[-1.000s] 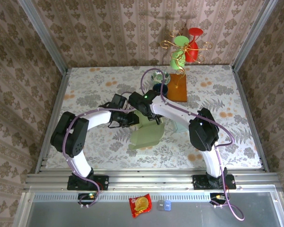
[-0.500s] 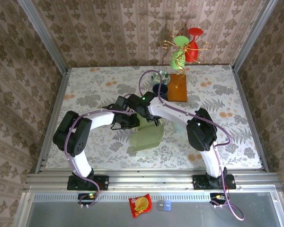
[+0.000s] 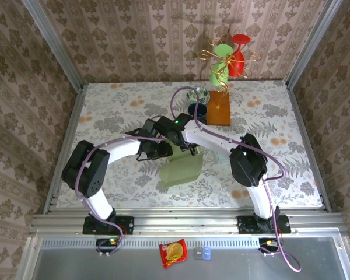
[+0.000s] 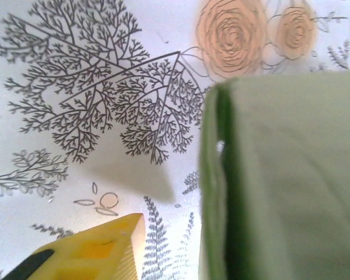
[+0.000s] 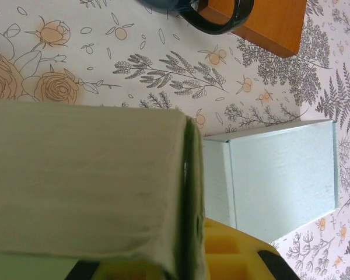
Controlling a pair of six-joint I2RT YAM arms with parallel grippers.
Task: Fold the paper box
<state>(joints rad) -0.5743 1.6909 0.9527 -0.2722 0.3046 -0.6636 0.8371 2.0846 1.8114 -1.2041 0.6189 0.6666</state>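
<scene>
The right pincer [image 3: 185, 149] is clamped narrow on a wall of the green paper box [image 3: 181, 169], which sits mid-surface [image 3: 105, 111] between the arms. The left pincer [image 3: 156, 149] is just beside the box's left wall. One yellow finger [image 4: 87, 251] shows, but its gap cannot be told. The right wrist view shows a pale blue box [image 5: 280, 175] and a wooden block [image 5: 268, 20]; from overhead the right arm covers most of that blue box.
</scene>
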